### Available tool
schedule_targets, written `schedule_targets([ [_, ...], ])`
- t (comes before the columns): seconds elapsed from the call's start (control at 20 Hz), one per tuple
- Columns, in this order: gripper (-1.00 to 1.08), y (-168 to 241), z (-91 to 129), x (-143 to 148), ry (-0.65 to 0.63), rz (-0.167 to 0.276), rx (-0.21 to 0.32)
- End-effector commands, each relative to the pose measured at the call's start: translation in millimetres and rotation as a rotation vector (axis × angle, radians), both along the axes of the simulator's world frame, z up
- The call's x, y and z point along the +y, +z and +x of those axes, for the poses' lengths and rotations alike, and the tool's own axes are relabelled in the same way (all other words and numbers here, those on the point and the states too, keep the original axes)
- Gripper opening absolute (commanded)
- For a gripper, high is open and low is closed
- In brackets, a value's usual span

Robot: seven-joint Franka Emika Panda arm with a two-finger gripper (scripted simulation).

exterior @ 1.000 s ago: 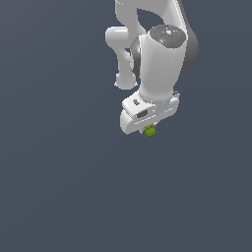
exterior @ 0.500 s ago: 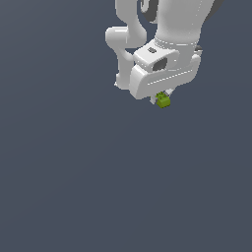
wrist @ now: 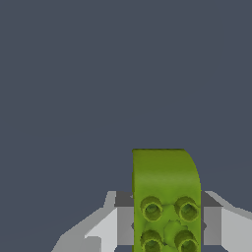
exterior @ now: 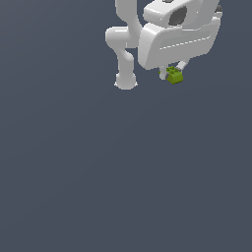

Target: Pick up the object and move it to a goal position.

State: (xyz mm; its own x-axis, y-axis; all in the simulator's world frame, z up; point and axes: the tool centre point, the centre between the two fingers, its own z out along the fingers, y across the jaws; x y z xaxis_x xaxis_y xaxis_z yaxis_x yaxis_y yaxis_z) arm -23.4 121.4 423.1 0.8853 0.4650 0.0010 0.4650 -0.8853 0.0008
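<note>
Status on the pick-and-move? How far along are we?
Done: the pick. The green block sits clamped between the fingers of the pincer, clear of the floor in the exterior view. In hand: the carry, with the block held high near the exterior view's top. Left: reaching the goal. No goal marker shows in either view, so I cannot tell how close it is.

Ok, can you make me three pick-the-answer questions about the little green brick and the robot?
1. Where is the small lime-green studded plastic brick?
A. lying on the floor
B. between the fingers of the white tool
C. on top of the arm

2. What colour is the brick?
A. red
B. blue
C. lime green

3. What is the tool doing?
A. shut on the brick
B. wide open
C. out of sight

Answers: 1 B, the wrist view shows a finger on each side; 2 C, green in both views; 3 A, the fingers press its sides.
</note>
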Motion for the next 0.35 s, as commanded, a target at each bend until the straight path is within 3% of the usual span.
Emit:
schedule_targets([
  [0.0,-1.0,9.3,-1.7,1.9,-0.001,0.0,0.001],
  [0.3,-1.0,15.6,-1.8,3.8,-0.001,0.0,0.001],
])
